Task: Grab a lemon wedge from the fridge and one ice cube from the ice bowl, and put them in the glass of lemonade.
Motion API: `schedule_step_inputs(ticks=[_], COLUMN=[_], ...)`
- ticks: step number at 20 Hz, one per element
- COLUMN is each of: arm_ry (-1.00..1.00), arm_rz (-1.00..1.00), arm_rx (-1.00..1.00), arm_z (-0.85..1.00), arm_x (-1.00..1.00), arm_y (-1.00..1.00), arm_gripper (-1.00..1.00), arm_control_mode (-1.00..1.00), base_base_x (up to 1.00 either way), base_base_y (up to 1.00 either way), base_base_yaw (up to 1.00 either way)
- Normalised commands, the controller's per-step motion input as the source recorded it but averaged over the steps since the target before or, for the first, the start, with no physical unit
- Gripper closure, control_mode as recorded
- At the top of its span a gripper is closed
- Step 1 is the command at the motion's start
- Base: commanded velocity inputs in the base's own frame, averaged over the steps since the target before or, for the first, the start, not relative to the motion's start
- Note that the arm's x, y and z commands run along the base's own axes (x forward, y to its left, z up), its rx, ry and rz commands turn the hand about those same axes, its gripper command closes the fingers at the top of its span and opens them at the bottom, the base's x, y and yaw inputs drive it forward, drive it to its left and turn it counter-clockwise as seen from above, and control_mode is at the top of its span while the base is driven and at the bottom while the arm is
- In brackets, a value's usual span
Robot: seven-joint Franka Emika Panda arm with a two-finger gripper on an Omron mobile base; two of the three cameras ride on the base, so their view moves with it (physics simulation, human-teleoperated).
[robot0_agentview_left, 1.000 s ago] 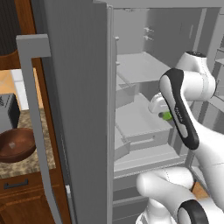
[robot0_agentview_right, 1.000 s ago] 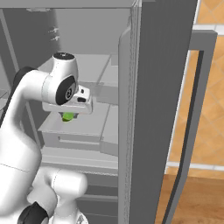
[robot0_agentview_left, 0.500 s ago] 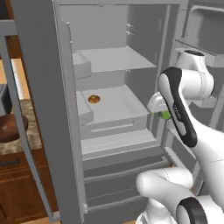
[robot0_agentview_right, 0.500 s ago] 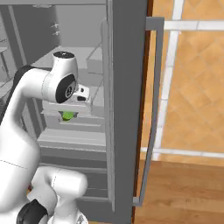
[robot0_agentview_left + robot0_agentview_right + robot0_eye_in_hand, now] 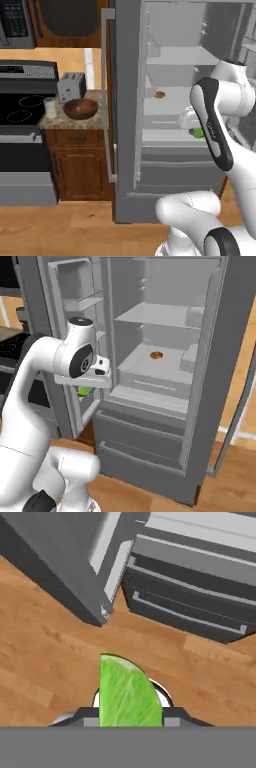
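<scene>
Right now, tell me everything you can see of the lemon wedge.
The lemon wedge is a small yellow-green slice with a curved back and a paler rim. In the hand view it stands between the fingers of the hand, held above the wooden floor. In the base views it shows as a green speck under the hand, outside the open fridge.

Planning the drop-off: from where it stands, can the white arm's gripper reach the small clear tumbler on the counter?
Probably not yet: the gripper, shut on the green lemon wedge, hangs by the open grey fridge, whose door stands between it and the tumbler.
</scene>
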Motion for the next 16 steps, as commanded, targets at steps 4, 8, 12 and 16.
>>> schedule_step_inputs(ticks=[4,8,12,16], arm_ry=[0.0,0.0,0.0,0.0], arm_rz=[0.0,0.0,0.0,0.0], arm_rx=[0.0,0.0,0.0,0.0], arm_z=[0.0,0.0,0.0,0.0], arm_x=[0.0,0.0,0.0,0.0], arm_y=[0.0,0.0,0.0,0.0], arm_gripper=[1.0,1.0,1.0,1.0], arm_control_mode=[1.0,1.0,1.0,1.0], base_base_x=[-0.15,-0.39,0.05,1.0], base_base_y=[0.94,1.0,0.62,0.88], base_base_yaw=[0.85,0.73,0.19,-0.13])
